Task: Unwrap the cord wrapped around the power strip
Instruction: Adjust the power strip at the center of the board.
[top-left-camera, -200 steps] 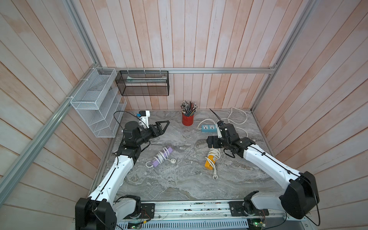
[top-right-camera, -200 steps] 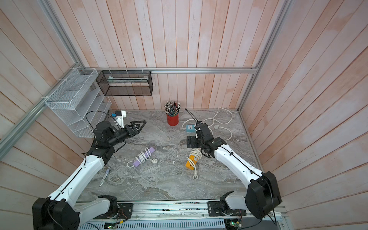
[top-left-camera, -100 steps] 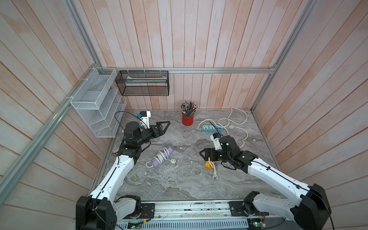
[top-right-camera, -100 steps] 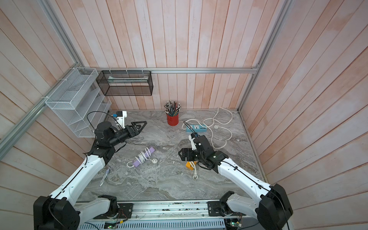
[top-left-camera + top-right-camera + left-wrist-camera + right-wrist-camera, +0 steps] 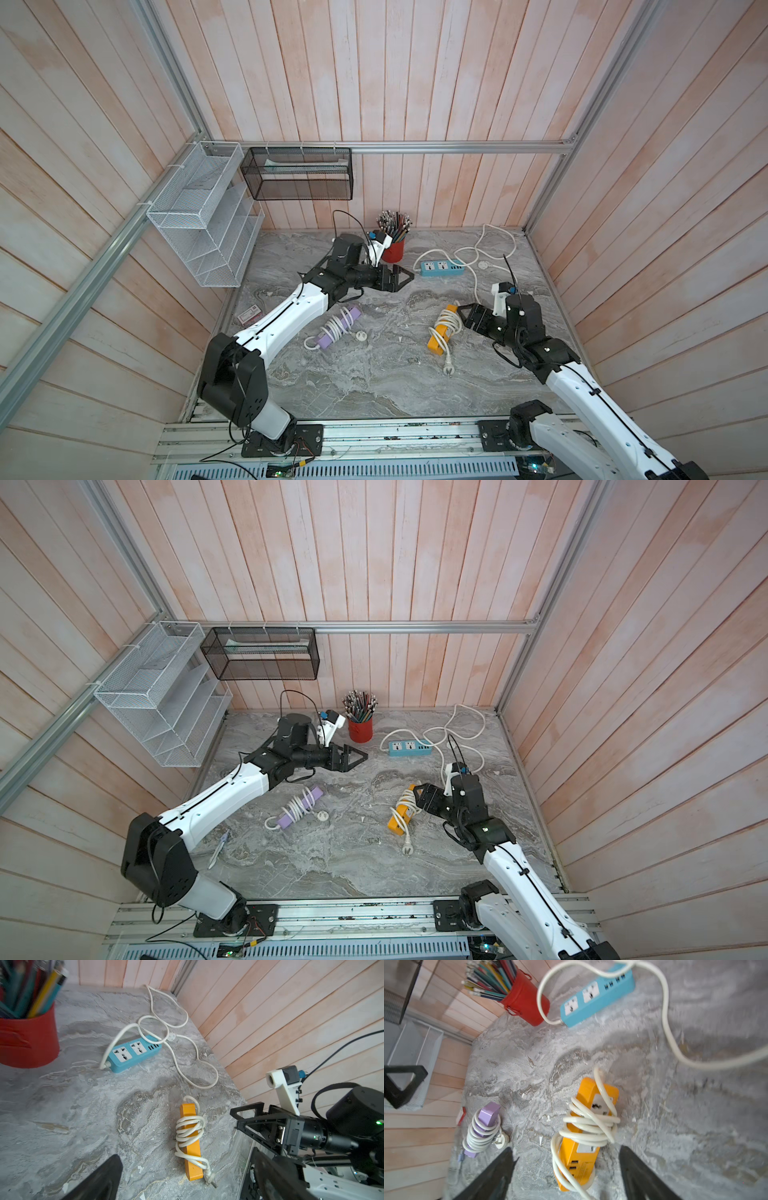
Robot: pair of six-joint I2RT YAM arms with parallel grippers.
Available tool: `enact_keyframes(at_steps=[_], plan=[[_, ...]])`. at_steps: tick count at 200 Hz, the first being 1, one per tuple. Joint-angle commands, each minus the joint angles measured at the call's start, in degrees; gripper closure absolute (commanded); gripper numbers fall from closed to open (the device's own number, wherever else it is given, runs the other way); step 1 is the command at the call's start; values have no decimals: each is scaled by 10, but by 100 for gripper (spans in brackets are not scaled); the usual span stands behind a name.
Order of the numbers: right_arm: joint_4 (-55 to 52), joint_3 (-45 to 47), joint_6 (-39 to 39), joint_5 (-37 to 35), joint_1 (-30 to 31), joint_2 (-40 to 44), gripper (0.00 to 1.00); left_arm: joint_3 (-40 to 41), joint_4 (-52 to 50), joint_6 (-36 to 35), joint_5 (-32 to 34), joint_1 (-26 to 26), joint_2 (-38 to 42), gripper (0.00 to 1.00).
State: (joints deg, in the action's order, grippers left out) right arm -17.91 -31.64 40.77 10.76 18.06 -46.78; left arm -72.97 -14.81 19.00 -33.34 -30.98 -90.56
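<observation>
Where the right gripper (image 5: 463, 316) now stands: we find it just beside the far end of the orange power strip (image 5: 435, 345), not touching it. A second ago it was over by the blue power strip (image 5: 442, 268).
Right jaws: apart, nothing between them.
Left gripper (image 5: 405, 279): spread wide and empty. It has swung in from the left wall to near the red cup (image 5: 392, 251).
Meaning: we judge the blue one done, its loose cord (image 5: 666, 1012) trailing over the table (image 5: 374, 374), and the orange one next.
Orange strip's cord (image 5: 591, 1126): coiled round its middle, with the plug (image 5: 449, 370) lying free.
Power strips: three. One is unwrapped and two are wrapped, the purple power strip (image 5: 486, 1112) included.
Wire baskets: two, white (image 5: 199, 216) and black (image 5: 297, 174).
Pencil cups: one.
</observation>
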Motion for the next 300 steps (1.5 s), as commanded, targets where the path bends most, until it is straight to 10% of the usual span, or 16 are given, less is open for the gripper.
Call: enact_keyframes(at_steps=[1,46,158,300], plan=[[18,37,47,27,-10,13,41,-2,-24,-40,36,-15,-19,2],[115,96,74,108,-65,-14,19,17,8,-36,49,-47,-36,0],[278,102,70,106,-139,-193,90,57,42,-16,88,-45,5,0],[423,-40,83,117,35,-475,94,108,59,-4,90,-12,68,0]])
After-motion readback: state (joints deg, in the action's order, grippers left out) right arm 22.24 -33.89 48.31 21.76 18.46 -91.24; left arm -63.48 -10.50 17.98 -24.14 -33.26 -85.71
